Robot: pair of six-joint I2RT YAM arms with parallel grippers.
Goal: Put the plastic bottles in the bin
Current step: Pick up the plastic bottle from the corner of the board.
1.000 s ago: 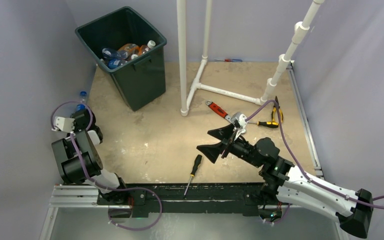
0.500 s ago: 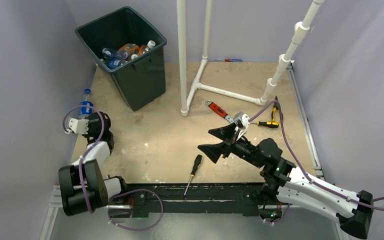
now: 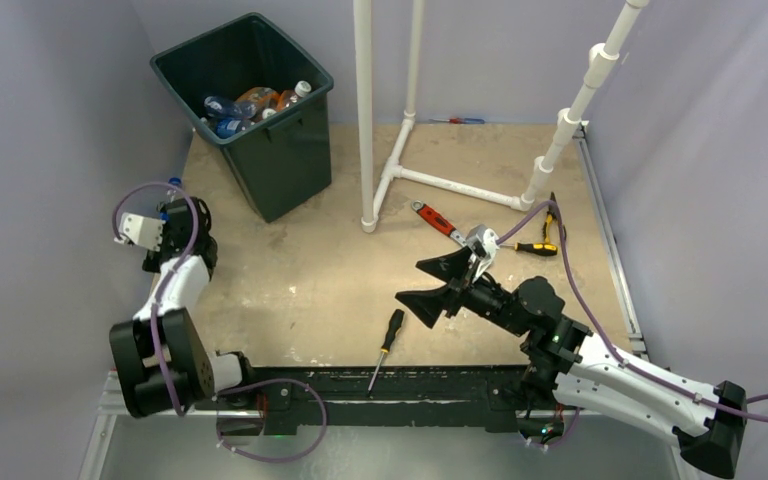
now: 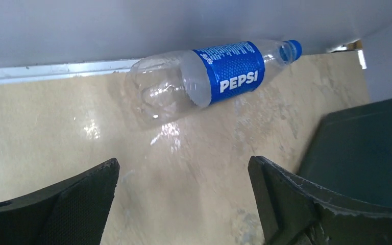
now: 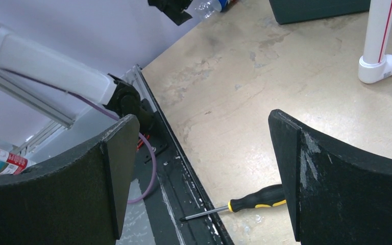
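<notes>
Left wrist | Pepsi bottle [image 4: 209,81] clear, dented, blue label and cap | left end effector [image 4: 184,163] spread

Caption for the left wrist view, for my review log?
Left gripper, jaws open, faces a clear Pepsi bottle lying on its side by the wall, bin at right.

Count from my side: one bin [image 3: 282,165]. About four bottles [image 3: 225,106] piled inside, too tangled for an exact number. One loose Pepsi bottle [image 4: 209,79]. Three screwdrivers: near screwdriver [image 3: 388,345], far screwdriver [image 3: 535,248], one by the pliers. One red wrench [image 3: 434,218].
</notes>
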